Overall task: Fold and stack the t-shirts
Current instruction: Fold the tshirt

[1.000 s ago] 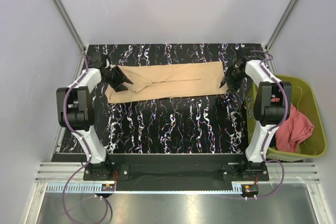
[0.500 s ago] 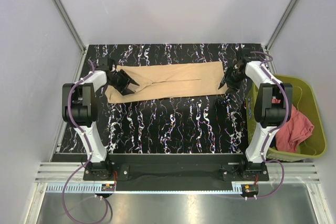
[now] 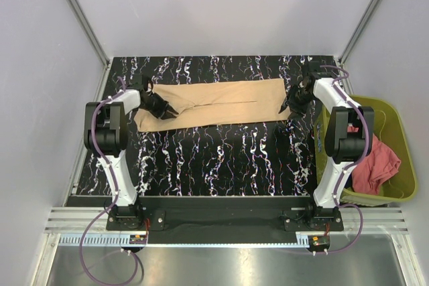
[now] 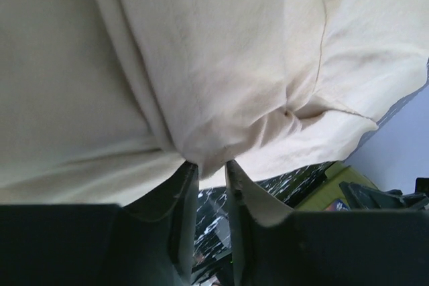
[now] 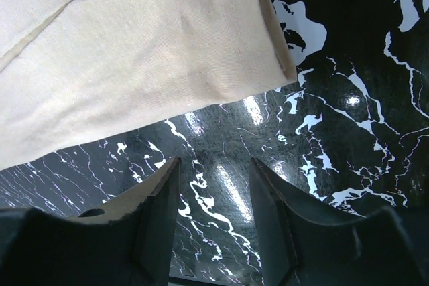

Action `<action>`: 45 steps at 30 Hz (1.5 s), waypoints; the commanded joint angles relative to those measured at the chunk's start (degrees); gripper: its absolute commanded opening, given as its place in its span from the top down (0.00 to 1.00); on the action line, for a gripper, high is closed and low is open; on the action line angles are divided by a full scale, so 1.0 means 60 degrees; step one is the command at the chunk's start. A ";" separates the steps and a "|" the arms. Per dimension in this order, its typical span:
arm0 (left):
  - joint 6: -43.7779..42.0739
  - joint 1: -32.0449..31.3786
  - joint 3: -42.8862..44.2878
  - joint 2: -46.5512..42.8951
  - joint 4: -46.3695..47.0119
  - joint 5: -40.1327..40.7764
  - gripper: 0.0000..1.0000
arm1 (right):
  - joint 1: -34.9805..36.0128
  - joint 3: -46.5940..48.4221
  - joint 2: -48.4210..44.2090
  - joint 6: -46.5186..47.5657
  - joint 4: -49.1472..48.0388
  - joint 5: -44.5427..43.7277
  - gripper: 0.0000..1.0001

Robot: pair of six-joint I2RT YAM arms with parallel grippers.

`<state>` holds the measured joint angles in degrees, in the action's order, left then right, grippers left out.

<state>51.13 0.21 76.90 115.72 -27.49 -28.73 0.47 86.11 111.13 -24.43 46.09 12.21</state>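
Note:
The tan t-shirt [image 3: 221,102] lies as a long folded strip across the back of the black marbled table [image 3: 221,159]. My left gripper [image 3: 169,111] sits on the strip's left end. In the left wrist view its jaws [image 4: 211,163] stand narrow, with a bunched fold of the tan cloth [image 4: 221,51] pinched between the tips. My right gripper [image 3: 289,107] is at the strip's right end. Seen from the right wrist, it [image 5: 214,160] is open over bare table, just short of the hem corner [image 5: 275,58]. The salmon-red t-shirt [image 3: 375,165] lies crumpled in the bin.
An olive-green plastic bin [image 3: 401,132] stands off the table's right edge, beside the right arm. White walls and metal corner posts close in the back and sides. The arm bases are bolted along the near edge.
The left arm has come down and its gripper has slid a little right along the shirt's left end, its jaws narrowing onto the cloth. The right arm has stayed put.

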 commanded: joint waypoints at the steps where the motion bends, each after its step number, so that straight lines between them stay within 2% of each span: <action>1: -0.0011 0.0009 0.0774 0.0224 0.0142 -0.0090 0.80 | 0.0068 0.0005 -0.0548 0.0086 -0.0108 0.0192 0.48; 8: -0.0012 -0.0459 0.1610 0.0605 0.0128 -0.0148 0.95 | 0.0068 0.0005 -0.0563 0.0087 -0.0108 0.0177 0.48; 25: 0.0076 -0.0562 0.3471 0.1792 0.0113 0.0160 0.92 | 0.0054 -0.0215 -0.0680 0.0101 -0.0049 0.0221 0.48; 38: -0.0436 -0.1030 0.5492 0.3197 0.0025 -0.0455 0.79 | 0.0068 -0.0245 -0.0739 0.0072 0.0024 0.0280 0.48; 40: -0.0538 -0.1031 0.5771 0.3301 -0.0033 -0.0602 0.72 | 0.0068 -0.0245 -0.0739 0.0072 0.0053 0.0280 0.48; 45: -0.1562 -0.1031 0.5845 0.2687 -0.0575 0.0229 0.56 | 0.0054 -0.0201 -0.0753 0.0057 0.0068 0.0309 0.48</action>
<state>46.50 -6.24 109.54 135.33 -29.36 -29.47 0.49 84.71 109.86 -24.40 46.22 13.13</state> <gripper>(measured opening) 0.419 0.520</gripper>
